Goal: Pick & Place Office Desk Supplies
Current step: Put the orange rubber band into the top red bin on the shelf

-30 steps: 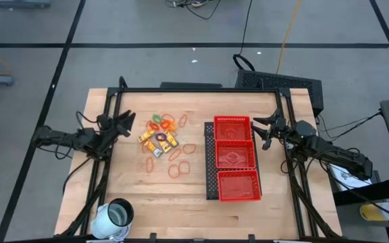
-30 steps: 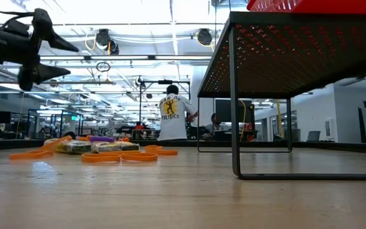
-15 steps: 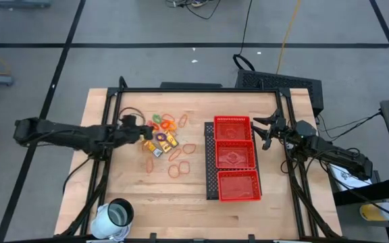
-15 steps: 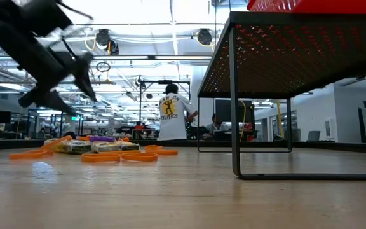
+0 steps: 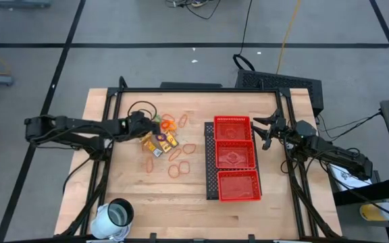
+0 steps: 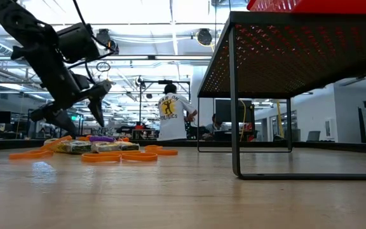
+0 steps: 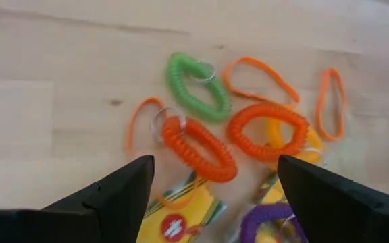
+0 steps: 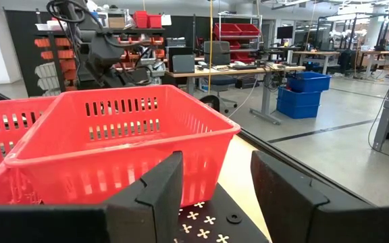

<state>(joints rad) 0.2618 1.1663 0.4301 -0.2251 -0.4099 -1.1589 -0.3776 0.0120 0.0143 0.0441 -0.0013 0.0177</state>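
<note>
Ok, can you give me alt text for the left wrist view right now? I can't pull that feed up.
The left gripper hangs open above a cluster of coiled loops on the wooden table: a red-orange coil, a green coil and an orange coil, with thin orange bands around them. A yellow packet lies between the fingers.

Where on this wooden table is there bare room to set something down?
Bare wood lies between the loose orange rubber-band loops and the white cylindrical cup, and along the near table edge below the red mesh three-compartment tray. It is crowded at the pile of coil bands and yellow packets, where the open left gripper hovers.
</note>
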